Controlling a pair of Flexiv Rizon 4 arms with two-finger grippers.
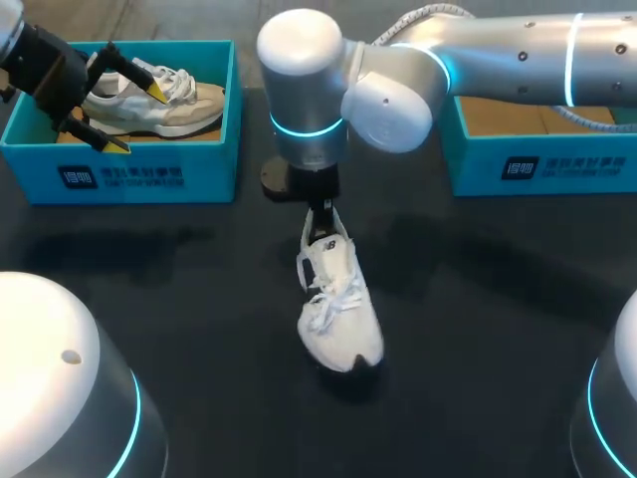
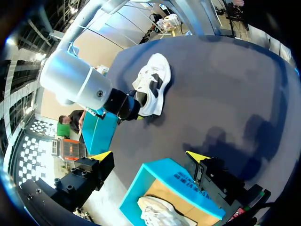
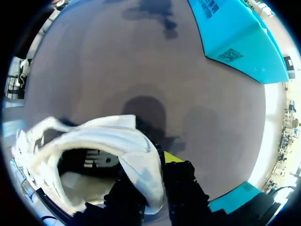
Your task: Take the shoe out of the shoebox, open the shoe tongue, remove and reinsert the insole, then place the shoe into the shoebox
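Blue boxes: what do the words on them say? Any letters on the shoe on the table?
Left box: dark sign and characters on its front, too blurred to read.
Right box: the same dark print, too blurred to read.
White shoe: a small dark mark on its side, reading "NB".

Left arm: enters over the far left corner of the worktop [image 1: 478, 329]
Left gripper [image 1: 138, 119]: raised, fingers spread wide
Right arm: enters from the right edge, reaches past the middle, wrist pointing down
Right gripper [image 1: 321, 231]: fingers clamped on the heel of the shoe [image 1: 338, 309]
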